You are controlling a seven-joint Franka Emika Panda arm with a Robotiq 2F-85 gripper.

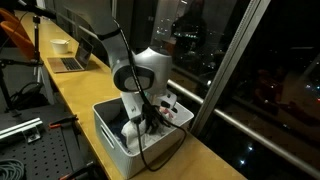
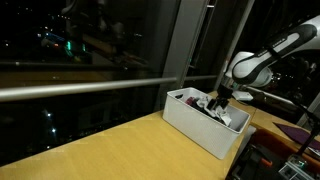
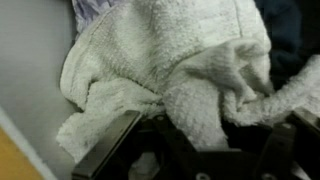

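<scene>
My gripper (image 1: 136, 117) reaches down into a white rectangular bin (image 1: 108, 128) on a wooden counter; it shows in both exterior views, the gripper (image 2: 215, 103) inside the bin (image 2: 195, 127). In the wrist view a white terry towel (image 3: 170, 60) lies crumpled in the bin. My fingers (image 3: 195, 150) stand a little apart, and a fold of the towel hangs between them. The fingers are open around the fold and touch or nearly touch it. A white lump of towel (image 1: 130, 131) shows beside the gripper.
A purple-blue cloth (image 3: 95, 10) and a dark cloth (image 3: 292, 30) lie beyond the towel. The bin's pale wall (image 3: 30, 70) is close on one side. A laptop (image 1: 70, 62) and a bowl (image 1: 60, 45) sit farther along the counter (image 1: 80, 95). A window pane (image 2: 100, 50) runs beside it.
</scene>
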